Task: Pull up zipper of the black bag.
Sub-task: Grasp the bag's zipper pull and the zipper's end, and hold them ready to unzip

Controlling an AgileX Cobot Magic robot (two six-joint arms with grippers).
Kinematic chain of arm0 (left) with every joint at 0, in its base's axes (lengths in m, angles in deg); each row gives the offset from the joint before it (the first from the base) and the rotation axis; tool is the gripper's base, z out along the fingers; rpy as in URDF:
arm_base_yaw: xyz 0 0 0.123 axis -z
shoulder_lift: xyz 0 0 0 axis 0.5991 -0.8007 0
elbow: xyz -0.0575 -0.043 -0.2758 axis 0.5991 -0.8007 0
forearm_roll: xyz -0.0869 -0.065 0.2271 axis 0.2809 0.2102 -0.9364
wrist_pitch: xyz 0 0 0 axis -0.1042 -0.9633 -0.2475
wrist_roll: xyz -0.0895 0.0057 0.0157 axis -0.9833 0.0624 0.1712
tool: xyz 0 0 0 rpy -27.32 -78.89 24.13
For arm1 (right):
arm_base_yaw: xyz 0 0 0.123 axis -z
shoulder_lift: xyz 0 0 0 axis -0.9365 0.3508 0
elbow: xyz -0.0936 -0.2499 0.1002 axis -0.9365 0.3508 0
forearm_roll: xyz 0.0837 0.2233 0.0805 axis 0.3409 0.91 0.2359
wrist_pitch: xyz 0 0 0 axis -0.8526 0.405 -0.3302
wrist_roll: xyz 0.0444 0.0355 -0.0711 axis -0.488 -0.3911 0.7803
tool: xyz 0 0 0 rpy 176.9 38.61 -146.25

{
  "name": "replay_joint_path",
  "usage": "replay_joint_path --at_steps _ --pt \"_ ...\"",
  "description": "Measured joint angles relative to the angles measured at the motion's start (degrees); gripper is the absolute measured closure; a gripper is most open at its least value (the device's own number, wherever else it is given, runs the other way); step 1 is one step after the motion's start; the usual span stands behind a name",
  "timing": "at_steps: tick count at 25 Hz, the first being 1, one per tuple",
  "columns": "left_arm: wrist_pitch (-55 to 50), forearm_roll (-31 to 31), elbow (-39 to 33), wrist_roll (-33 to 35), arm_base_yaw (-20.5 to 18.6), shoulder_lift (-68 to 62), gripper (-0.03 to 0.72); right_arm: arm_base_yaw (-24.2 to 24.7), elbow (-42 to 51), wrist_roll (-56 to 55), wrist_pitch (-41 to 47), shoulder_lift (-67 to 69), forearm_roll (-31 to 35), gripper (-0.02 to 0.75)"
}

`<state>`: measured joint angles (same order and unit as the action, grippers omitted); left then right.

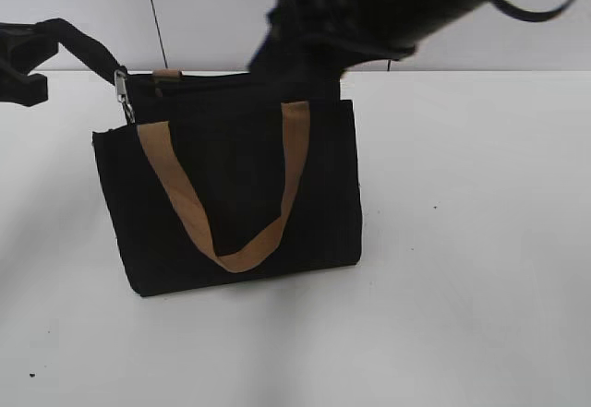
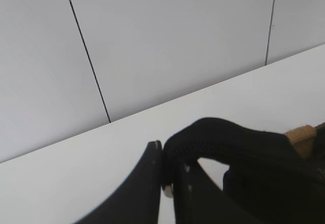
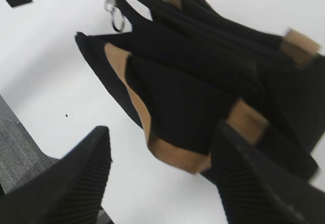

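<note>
The black bag (image 1: 231, 195) stands upright on the white table, a tan strap handle (image 1: 185, 204) hanging down its front. The zipper line (image 1: 208, 78) runs along the top edge; I cannot make out its silver pull tab. A silver snap hook (image 1: 122, 93) at the top left corner joins a black strap (image 1: 83, 42). My left gripper (image 1: 18, 61) is shut on that strap (image 2: 213, 132), left of the bag. My right gripper (image 3: 162, 132) is open and empty above the bag (image 3: 203, 82); in the exterior view it is a blur (image 1: 305, 33) over the bag's top right.
The white table (image 1: 462, 241) spreads around the bag, with a pale wall behind it (image 1: 212, 10). The right arm (image 1: 434, 1) crosses the top of the exterior view. A grey floor patch (image 3: 15, 153) shows past the table edge.
</note>
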<state>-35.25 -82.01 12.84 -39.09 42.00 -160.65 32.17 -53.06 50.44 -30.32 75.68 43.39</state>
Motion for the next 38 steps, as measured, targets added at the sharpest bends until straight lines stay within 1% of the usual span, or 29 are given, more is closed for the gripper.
replay_joint_path --at_steps 3,6,9,11,17,24,32,38 --pt "0.00 0.00 0.00 -0.42 0.00 0.00 0.653 -3.65 -6.52 0.47 -1.87 6.61 0.00 0.333" --pt "0.00 0.00 0.00 -0.54 0.00 0.00 0.653 -6.10 -12.01 0.73 -2.27 12.04 0.00 0.406" --pt "0.00 -0.02 0.00 -0.54 0.00 0.00 0.653 -7.34 -16.37 0.75 -2.19 16.87 0.22 0.468" --pt "0.00 -0.02 0.00 -0.67 0.00 0.00 0.653 -7.66 -18.64 0.24 -1.77 19.37 0.42 0.491" --pt "0.00 -0.07 0.00 -0.71 0.00 0.00 0.653 -7.66 -22.75 -1.56 -1.27 24.38 1.30 0.504" --pt "0.17 -0.07 0.00 -0.71 0.00 0.00 0.653 -7.66 -23.19 -3.47 -3.23 27.97 2.60 0.564" --pt "1.42 -0.07 0.00 -0.77 0.00 0.00 0.653 -7.66 -23.19 -10.31 -10.11 29.05 2.30 0.570" --pt "2.23 -0.07 0.00 -0.82 0.00 0.00 0.653 -7.66 -23.19 -11.96 -10.83 29.69 2.30 0.570"
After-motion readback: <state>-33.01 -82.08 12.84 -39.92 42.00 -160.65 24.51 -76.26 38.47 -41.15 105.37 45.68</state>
